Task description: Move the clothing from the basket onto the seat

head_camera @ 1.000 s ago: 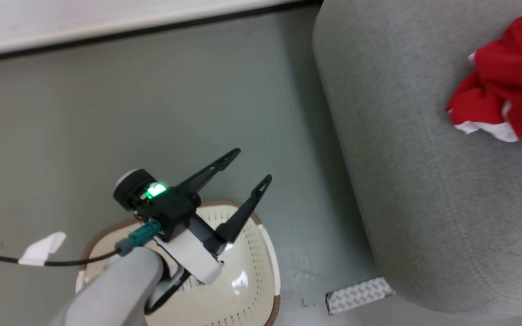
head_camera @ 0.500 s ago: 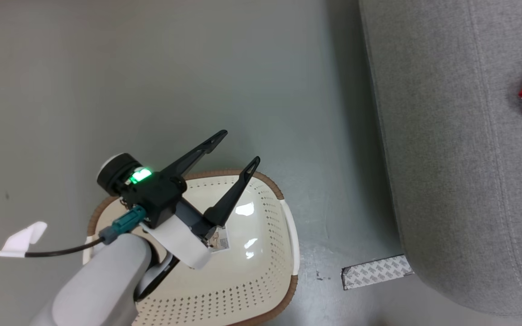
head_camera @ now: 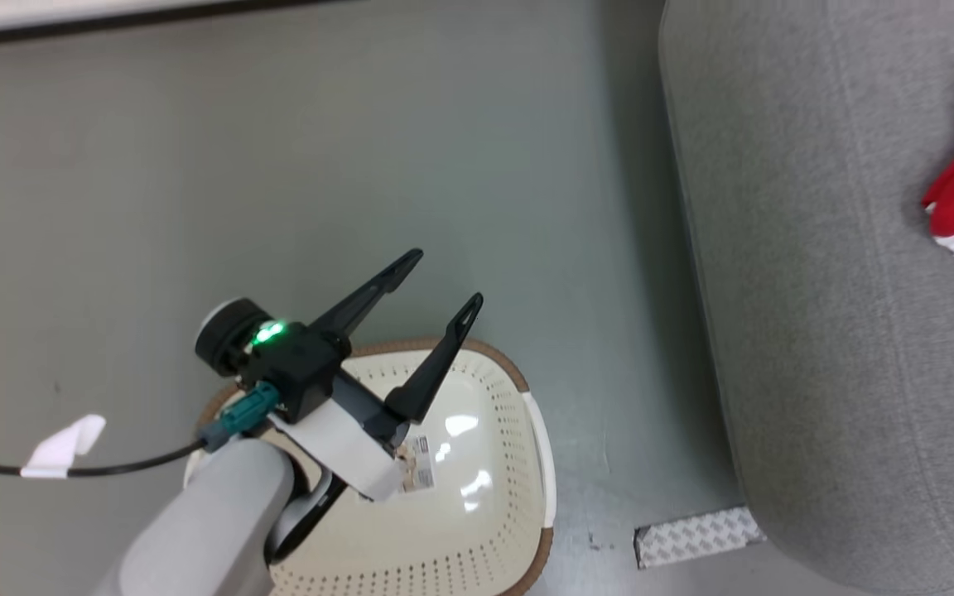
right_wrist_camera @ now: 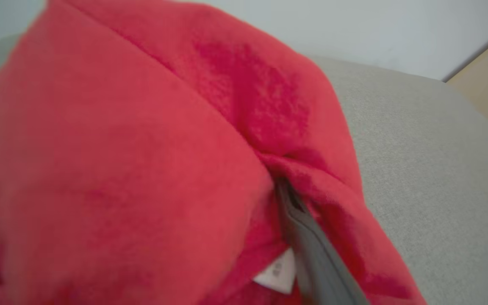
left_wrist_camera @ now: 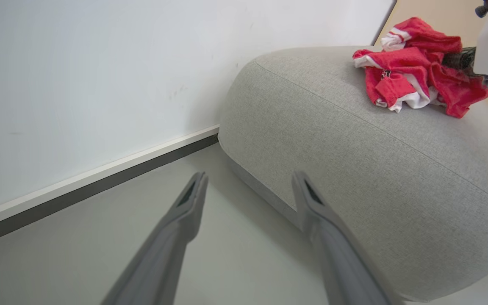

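Two long fingers of the left claw [head_camera: 444, 277] stand spread wide with nothing between them, hovering above the far rim of the basket [head_camera: 514, 463]. The basket's pale floor just behind the fingers bears a label [head_camera: 415, 468] and no red cloth where it shows. Ahead of that claw and to its right, across a strip of grey floor [head_camera: 278, 165], rises the seat [left_wrist_camera: 354, 140]. The clothing [left_wrist_camera: 409, 72] lies bunched on top of the seat, well apart from the left claw, up and to its right, with no clear long axis. The right claw [left_wrist_camera: 460, 61] is far nearer, pushed into the heap's right edge. Red fabric drapes over a finger [right_wrist_camera: 307, 250], so I cannot tell whether it is spread or pinching. By my judgement the coming move is that arm's, to draw clear of the cloth.
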You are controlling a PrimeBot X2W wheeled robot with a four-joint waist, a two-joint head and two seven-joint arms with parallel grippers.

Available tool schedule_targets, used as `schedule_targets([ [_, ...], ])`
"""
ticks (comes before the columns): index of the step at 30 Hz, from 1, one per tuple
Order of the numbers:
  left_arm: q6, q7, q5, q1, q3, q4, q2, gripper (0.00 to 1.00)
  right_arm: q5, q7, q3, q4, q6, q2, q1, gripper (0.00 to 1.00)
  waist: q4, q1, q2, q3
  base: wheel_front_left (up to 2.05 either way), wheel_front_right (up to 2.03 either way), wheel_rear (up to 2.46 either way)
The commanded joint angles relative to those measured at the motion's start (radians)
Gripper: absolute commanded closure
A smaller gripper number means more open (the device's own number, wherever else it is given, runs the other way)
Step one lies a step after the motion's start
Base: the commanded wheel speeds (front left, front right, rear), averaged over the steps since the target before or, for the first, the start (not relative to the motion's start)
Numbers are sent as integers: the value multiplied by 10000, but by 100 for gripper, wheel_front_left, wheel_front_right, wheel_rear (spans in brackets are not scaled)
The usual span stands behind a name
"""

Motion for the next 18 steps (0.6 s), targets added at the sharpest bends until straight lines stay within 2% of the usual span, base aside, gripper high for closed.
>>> schedule_targets([
  [1, 15, -6, -139, 160, 31, 48, -47, 0, 118, 28, 144, -16, -24, -84, 117, 0, 9, 0, 0, -415, 0, 0, 0],
  [11, 15, -6, -264, 1244, 492, 582, -700, 0, 898, 614, 1581, -937, -24, -1026, 1145, 0, -38, 0, 0, -2603, 0, 0, 0],
  [18, 23, -6, -367, 2176, 1369, 809, -1227, 0, 1127, 204, 2067, -2133, -24, -1277, 1992, 0, 169, 0, 0, -4026, 0, 0, 0],
])
